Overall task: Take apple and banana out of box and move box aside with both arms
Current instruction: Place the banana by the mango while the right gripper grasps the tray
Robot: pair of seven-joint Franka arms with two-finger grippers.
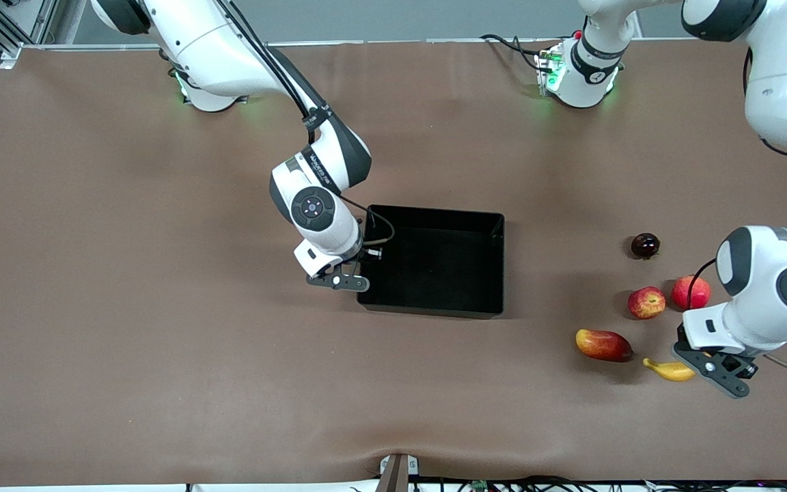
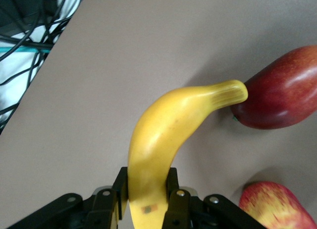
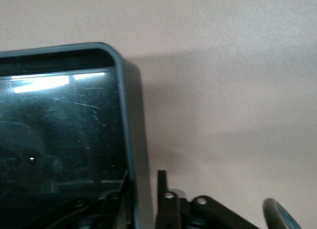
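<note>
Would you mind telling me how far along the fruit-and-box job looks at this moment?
Done: the box holds no fruit, and the apple lies on the table toward the left arm's end. In hand: the left gripper is shut on the banana, low beside the mango-shaped fruit; the right gripper straddles the box wall. Left: releasing the banana, the right arm gripping the box, and moving it aside.

A brown table cover (image 1: 127, 273) spreads under everything. Toward the left arm's end lie four stray fruits: a small dark, glossy round fruit (image 1: 645, 244) farthest from the front camera, a plain pink-red round fruit (image 1: 690, 292) and a red-yellow round one nearer to it, and an oblong red-yellow mango-shaped fruit (image 1: 602, 344) nearer still. Cables (image 1: 516, 484) run along the table edge closest to the front camera
</note>
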